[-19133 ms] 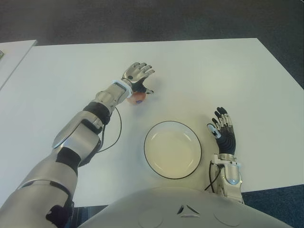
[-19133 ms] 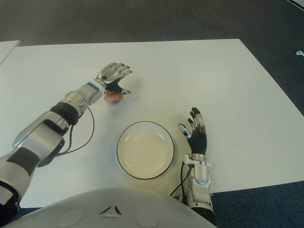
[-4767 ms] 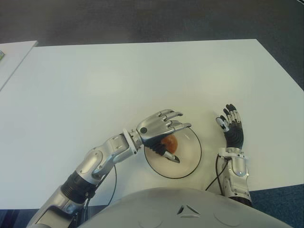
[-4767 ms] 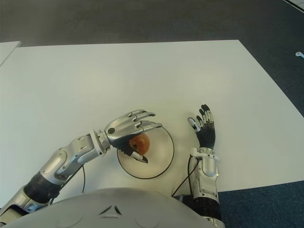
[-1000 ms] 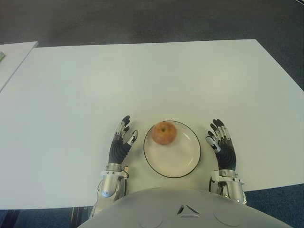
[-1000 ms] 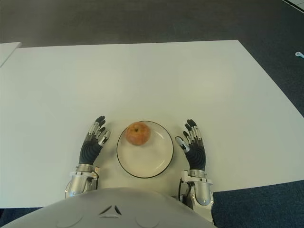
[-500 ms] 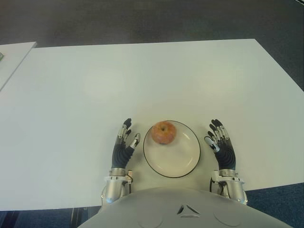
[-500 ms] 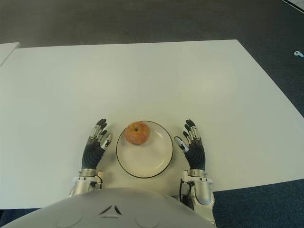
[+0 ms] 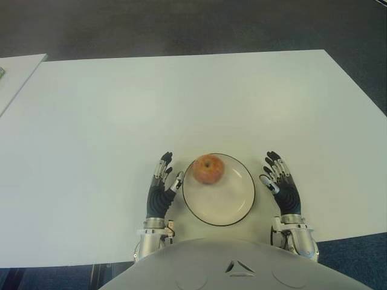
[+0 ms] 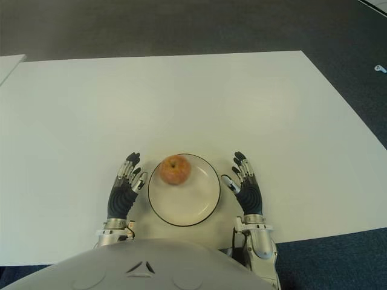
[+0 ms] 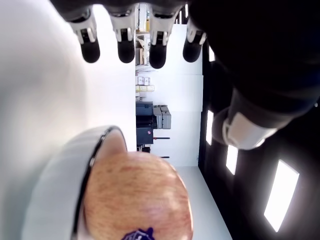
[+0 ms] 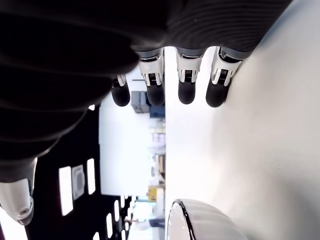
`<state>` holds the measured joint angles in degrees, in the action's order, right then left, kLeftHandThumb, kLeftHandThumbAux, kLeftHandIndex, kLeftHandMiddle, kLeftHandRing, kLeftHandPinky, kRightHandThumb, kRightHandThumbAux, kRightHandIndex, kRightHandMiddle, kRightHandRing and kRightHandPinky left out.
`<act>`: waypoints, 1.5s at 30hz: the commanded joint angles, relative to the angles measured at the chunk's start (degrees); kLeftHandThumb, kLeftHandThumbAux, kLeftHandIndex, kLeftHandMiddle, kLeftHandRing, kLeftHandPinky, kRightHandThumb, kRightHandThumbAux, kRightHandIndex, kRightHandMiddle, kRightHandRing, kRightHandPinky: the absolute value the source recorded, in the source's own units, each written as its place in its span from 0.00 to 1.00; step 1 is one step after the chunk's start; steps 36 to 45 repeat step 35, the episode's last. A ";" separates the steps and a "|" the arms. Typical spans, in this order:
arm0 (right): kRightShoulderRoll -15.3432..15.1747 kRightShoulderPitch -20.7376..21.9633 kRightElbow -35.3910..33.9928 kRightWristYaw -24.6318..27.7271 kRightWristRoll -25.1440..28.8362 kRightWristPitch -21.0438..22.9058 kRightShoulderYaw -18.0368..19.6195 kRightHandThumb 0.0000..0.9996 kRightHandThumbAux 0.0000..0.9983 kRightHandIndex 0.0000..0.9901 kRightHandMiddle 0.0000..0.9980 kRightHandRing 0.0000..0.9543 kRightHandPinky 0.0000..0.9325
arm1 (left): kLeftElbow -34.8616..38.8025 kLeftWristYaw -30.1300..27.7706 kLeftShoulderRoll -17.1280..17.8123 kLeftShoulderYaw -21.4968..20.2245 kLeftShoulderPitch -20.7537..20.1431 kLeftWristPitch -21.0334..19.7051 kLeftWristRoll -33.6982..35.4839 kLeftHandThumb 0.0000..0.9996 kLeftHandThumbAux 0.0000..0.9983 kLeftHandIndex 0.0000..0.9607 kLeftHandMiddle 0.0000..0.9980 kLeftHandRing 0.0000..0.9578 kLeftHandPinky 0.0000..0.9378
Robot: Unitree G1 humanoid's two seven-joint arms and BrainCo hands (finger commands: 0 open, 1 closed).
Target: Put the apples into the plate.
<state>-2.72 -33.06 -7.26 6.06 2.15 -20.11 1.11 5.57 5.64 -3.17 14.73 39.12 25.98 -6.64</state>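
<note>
Left hand (image 9: 159, 194), fingers (image 11: 123, 43) straight, spread, empty, just left of plate (image 9: 234, 214); right hand (image 9: 281, 188) likewise, just right. Apple (image 9: 208, 168) in plate, far-left part. Tabletop (image 9: 181, 103). Advice: withdraw hands without nudging the rim

Left hand (image 9: 160, 192), right hand (image 9: 282, 189): black ribbed rubber palms, silver finger segments, black rounded fingertips (image 11: 124, 51), white thumb caps. Silver metal wrist cuffs (image 9: 293, 232). Pale grey rounded torso shell (image 9: 236, 264) carrying small dark triangle mark.
</note>
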 commanded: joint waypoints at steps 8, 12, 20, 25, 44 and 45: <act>-0.12 0.54 1.67 -0.08 0.00 0.74 -0.10 0.16 0.56 0.00 0.00 0.00 0.00 | 2.91 -0.36 -0.09 1.21 1.59 -3.65 0.48 0.02 0.53 0.04 0.09 0.05 0.00; -0.02 0.59 1.91 0.17 0.67 0.99 -0.11 0.16 0.55 0.00 0.00 0.00 0.00 | 3.15 -0.58 0.17 1.22 1.61 -4.34 0.78 0.01 0.51 0.03 0.08 0.05 0.00; 0.44 0.65 2.26 0.25 1.69 0.88 -0.23 0.18 0.57 0.00 0.00 0.00 0.00 | 3.15 -1.15 0.67 0.91 1.45 -5.33 1.60 0.00 0.51 0.01 0.06 0.02 0.00; 0.67 0.76 2.30 0.11 1.74 0.98 -0.17 0.18 0.56 0.00 0.00 0.00 0.00 | 3.19 -1.18 1.21 0.90 1.27 -5.67 0.58 0.00 0.55 0.01 0.05 0.01 0.00; 0.77 0.97 2.39 -0.47 0.61 1.18 -0.28 0.18 0.56 0.00 0.00 0.00 0.00 | 3.16 -0.53 1.43 0.54 0.67 -3.78 -0.34 0.01 0.56 0.01 0.06 0.02 0.02; 0.77 0.97 2.39 -0.47 0.61 1.18 -0.28 0.18 0.56 0.00 0.00 0.00 0.00 | 3.16 -0.53 1.43 0.54 0.67 -3.78 -0.34 0.01 0.56 0.01 0.06 0.02 0.02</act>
